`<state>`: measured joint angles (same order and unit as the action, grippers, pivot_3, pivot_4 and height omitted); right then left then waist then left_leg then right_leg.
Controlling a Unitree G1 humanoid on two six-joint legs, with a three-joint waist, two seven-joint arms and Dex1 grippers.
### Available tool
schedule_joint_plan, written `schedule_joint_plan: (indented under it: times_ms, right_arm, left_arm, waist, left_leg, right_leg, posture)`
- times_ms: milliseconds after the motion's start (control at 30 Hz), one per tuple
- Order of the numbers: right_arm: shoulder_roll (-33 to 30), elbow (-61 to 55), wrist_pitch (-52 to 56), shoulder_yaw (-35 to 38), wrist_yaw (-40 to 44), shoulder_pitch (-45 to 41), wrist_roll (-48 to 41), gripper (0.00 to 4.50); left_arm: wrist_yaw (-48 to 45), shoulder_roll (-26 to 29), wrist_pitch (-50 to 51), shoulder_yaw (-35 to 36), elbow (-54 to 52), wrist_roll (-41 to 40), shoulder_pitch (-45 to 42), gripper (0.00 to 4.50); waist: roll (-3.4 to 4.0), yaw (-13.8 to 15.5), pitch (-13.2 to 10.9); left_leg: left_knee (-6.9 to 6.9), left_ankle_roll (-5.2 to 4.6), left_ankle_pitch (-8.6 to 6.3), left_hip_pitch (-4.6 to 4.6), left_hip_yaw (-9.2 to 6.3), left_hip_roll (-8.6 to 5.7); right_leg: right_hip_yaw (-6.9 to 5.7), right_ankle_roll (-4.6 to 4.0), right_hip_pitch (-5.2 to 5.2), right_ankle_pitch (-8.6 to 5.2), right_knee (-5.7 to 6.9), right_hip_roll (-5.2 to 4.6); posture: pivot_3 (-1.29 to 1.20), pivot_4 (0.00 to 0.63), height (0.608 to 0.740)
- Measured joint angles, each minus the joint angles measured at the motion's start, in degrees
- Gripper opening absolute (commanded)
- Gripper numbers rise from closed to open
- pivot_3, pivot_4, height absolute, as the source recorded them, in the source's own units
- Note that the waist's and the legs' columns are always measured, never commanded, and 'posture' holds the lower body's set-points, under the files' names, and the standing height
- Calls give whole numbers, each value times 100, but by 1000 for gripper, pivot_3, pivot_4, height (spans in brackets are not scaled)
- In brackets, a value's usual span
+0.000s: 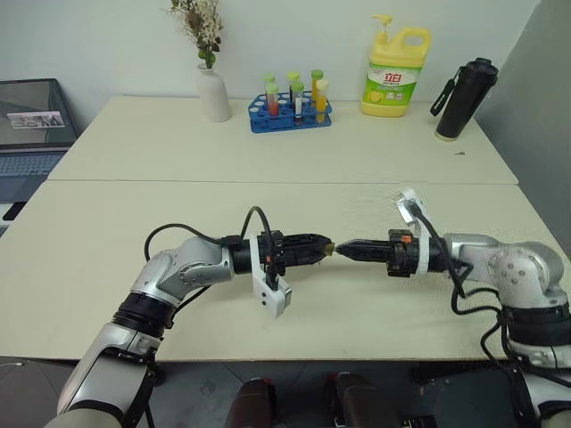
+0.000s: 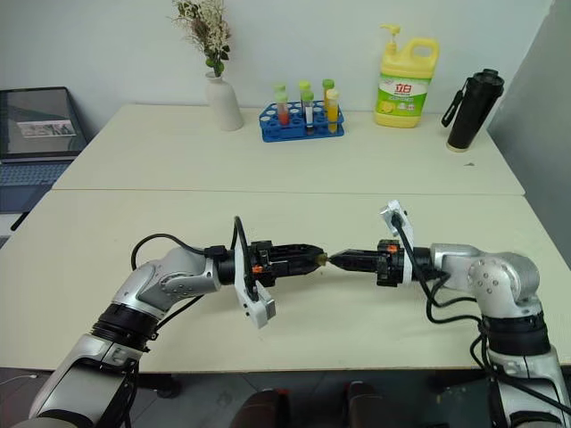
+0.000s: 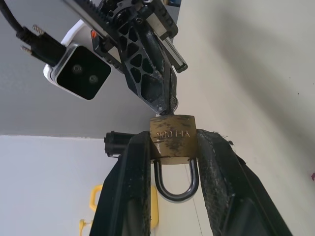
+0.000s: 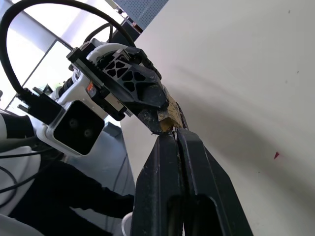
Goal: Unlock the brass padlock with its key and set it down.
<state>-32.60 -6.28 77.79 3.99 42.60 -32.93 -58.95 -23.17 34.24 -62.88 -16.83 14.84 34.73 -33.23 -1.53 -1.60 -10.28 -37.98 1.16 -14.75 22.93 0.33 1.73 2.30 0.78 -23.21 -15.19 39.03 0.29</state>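
Now we have the brass padlock (image 3: 173, 139) pinched between our left gripper (image 3: 173, 162) fingers, shackle toward the wrist, while our right gripper (image 4: 173, 135), clenched tight, meets its keyway end tip to tip.

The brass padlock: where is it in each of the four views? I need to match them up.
Left eye: brass padlock at the centre, between the meeting gripper tips.
Right eye: the same spot, a small golden speck.
Left wrist: large, centre, clamped between the left gripper's fingers, shackle towards the camera.
Right wrist: a brass sliver just above the right gripper's fingers.
Shared landmark: the right gripper's tip touching the padlock.
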Motion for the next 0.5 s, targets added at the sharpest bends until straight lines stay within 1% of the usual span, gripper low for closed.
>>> schedule_joint_plan:
  times_ms: [100,233,433,500]
  right_arm:
    - [203,341,528,174,-316,-216,-125,0]
    - [321,551,860,286,-539,-422,-145,0]
    - [412,536,855,323,-609,-434,-70,0]
    - [375,420,622,195,-529,-418,58,413]
  left_arm:
    - [77,25,21,-13,27,121,4,958]
    - [220,37,87,-14,30,234,21,958]
    - [349,60,160,-15,19,257,103,958]
    - [371,81,216,-16,10,257,117,958]
  waist:
    - [0,-3,0]
    - [1,-2,0]
    - [1,-3,0]
    - [1,-4,0]
  left_leg:
    - [1,0,0,2,2,-2]
    - [1,0,0,4,0,-1]
    - [1,-1,0,5,0,-2]
    - [1,-1,0,5,-1,-2]
  right_leg:
    - [2,0,-2,0,1,-2]
    - [-1,0,-2,0,1,-3]
    - [-2,0,-3,0,0,-4]
    - [-3,1,-4,0,0,-3]
  posture:
    - [0,150,740]
    - [0,150,740]
    - [0,150,740]
    - [0,150,740]
